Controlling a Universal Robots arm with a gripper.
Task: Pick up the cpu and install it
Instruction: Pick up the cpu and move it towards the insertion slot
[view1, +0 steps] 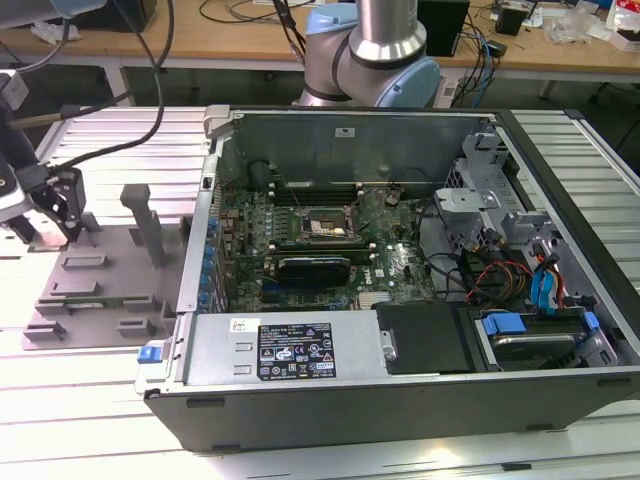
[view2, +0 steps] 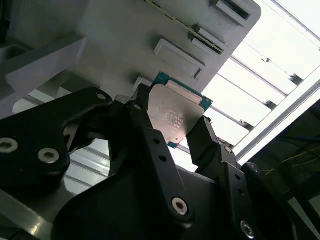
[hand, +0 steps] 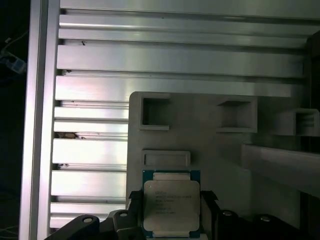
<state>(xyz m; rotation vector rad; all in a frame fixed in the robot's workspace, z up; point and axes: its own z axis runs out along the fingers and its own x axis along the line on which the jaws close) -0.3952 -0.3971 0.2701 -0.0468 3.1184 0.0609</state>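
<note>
Second wrist view | fingers (view2: 156, 146) clamped on cpu (view2: 176, 116) edges | over grey tray (view2: 115, 30)

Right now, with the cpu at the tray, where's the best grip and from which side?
By its two opposite side edges, coming in from the metal-top side. The cpu is thin and flat, so only the edges offer purchase. The gripper appears to pinch it that way over the grey tray.
</note>
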